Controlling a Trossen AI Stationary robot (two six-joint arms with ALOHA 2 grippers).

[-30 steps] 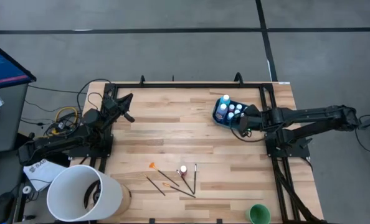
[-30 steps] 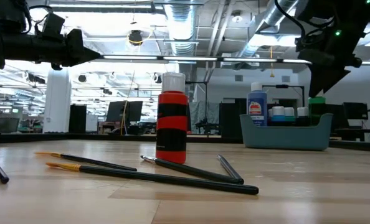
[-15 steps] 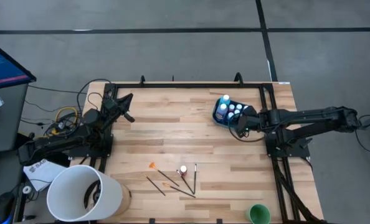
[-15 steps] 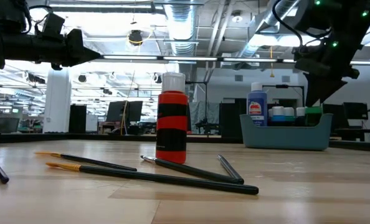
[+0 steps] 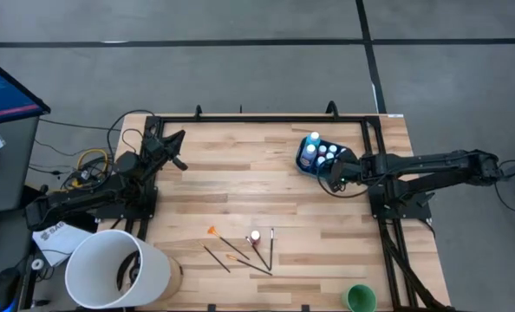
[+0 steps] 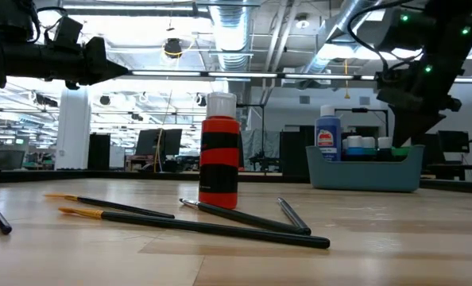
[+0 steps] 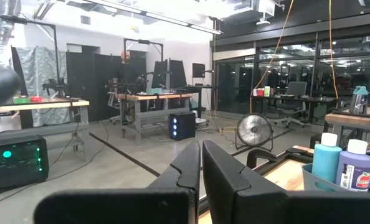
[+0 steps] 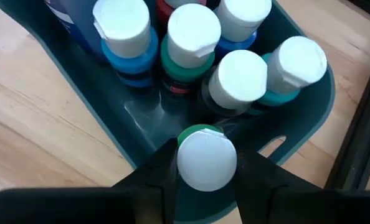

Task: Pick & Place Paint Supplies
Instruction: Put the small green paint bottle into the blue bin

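A teal tub (image 5: pixel 304 161) at the table's far right holds several white-capped paint bottles (image 8: pixel 191 31) and a taller blue one (image 6: pixel 327 135). My right gripper (image 5: pixel 332 172) hangs over the tub's near end, shut on a green bottle with a white cap (image 8: pixel 205 157). A red bottle (image 6: pixel 220 151) stands upright near the front middle of the table, among several thin brushes (image 5: pixel 240 250) lying flat. My left gripper (image 5: pixel 178 149) waits, shut and empty, above the far left of the table. My right gripper pinches the green bottle by its white cap (image 8: pixel 203 132) between its two fingers (image 8: pixel 163 168). The fingers come from above, pointing down. The bottle is upright with its lower part inside the tub (image 8: pixel 110 118). I cannot tell whether it touches the tub's floor.
A big white bucket (image 5: pixel 119 269) stands at the front left corner. A small green round thing (image 5: pixel 359 298) sits at the front right edge. The middle of the table between the brushes and the tub is bare wood.
My right gripper has gone down toward the tub with the green bottle, which stays upright and now sits lower, behind the tub's wall.
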